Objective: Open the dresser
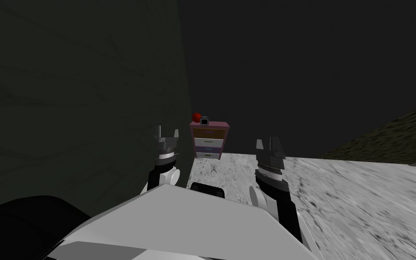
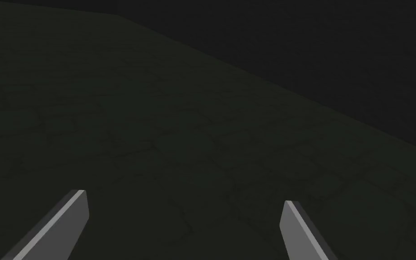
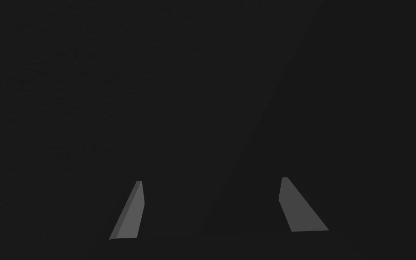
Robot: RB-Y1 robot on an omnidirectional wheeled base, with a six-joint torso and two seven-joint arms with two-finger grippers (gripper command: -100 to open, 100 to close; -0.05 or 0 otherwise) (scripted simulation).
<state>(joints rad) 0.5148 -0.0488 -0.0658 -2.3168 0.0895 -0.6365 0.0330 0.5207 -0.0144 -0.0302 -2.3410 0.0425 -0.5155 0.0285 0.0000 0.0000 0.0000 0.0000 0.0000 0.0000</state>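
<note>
Grey mottled floor (image 1: 347,207), dark walls (image 1: 67,90); pink dresser (image 1: 209,140) well ahead; left hand (image 1: 167,133), right hand (image 1: 268,143) spread.

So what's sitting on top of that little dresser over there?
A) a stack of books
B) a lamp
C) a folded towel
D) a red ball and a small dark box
D: a red ball and a small dark box sit side by side on the dresser top, at its left end next to the wall.

Left, a wall (image 1: 90,113); ahead, floor (image 1: 229,169) to the dresser (image 1: 209,141).
</note>
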